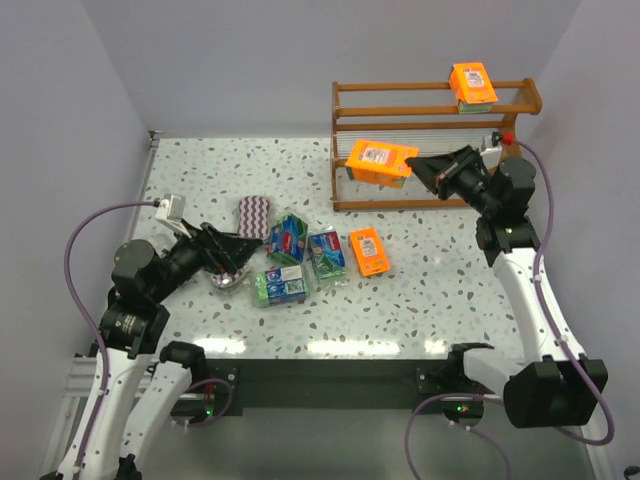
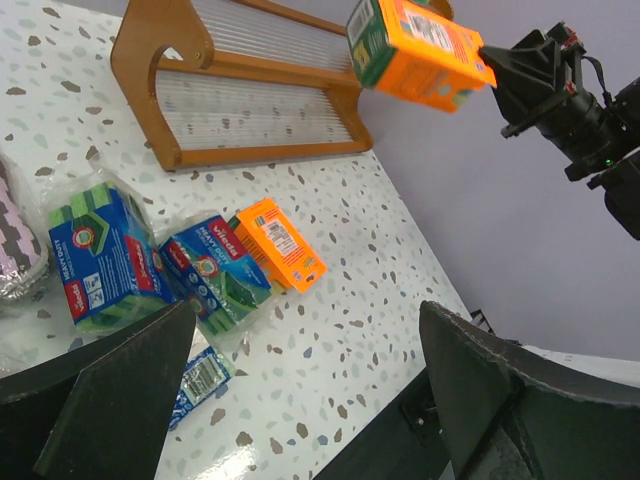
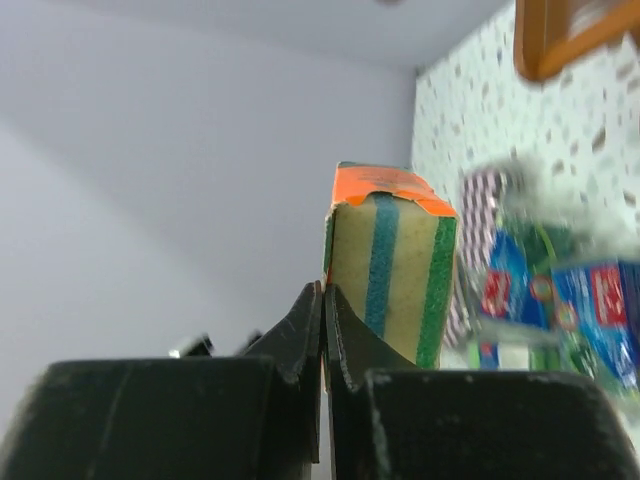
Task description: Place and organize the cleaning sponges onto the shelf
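Claw (image 1: 414, 164) tight on orange pack (image 1: 380, 161)

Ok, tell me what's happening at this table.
The right arm holds an orange sponge pack in its shut jaws, lifted in front of the wooden shelf. Another orange pack already sits on the top tier. The left arm hovers with jaws open beside the packs lying on the table: three blue-green ones, a third orange one and a purple zigzag pad.
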